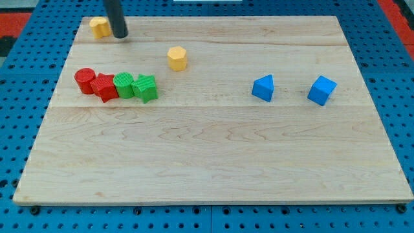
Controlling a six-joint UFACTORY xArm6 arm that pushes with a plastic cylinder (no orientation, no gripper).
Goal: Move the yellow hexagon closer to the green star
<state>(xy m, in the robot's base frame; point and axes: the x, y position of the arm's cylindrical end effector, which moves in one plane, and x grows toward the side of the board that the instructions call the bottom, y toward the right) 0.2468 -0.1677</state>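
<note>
The yellow hexagon [177, 57] lies on the wooden board [213, 155], in the upper left part. The green star [146, 88] sits below it and to its left, at the right end of a tight row of blocks. A small gap separates the two. My tip [121, 36] rests near the board's top left corner, to the left of and above the hexagon and well clear of it. The tip stands just right of another yellow block [99, 26] whose shape I cannot make out.
The row left of the green star holds a second green block [123, 85], a red star [103, 87] and a red cylinder [84, 80], all touching. Two blue blocks [263, 88] [321, 90] lie apart at the view's right. Blue pegboard surrounds the board.
</note>
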